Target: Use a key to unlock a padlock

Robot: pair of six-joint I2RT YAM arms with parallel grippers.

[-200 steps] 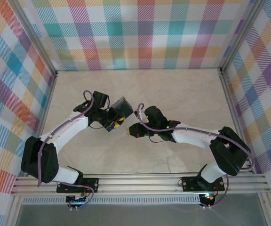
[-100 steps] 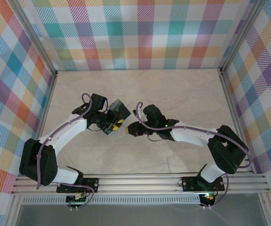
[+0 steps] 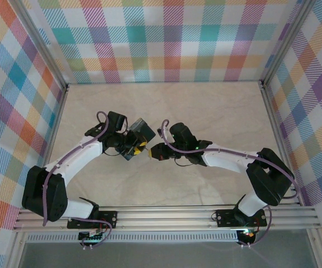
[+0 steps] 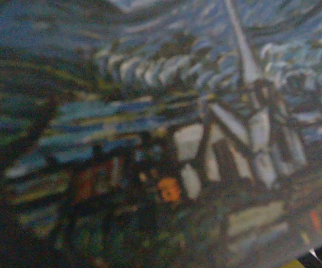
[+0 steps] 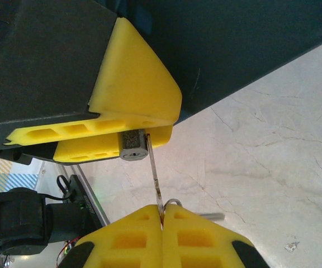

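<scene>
Padlock: just below dark box, nipped between narrow-set yellow tips of left gripper
Key: tip meeting padlock end, shaft pointing away from box, pinched in fully closed right gripper

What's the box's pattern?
The box is dark blue with painted swirls; clearest in left wrist view.

A pale marble-veined table sits between plaid walls; a metal rail lines its near edge.
</scene>
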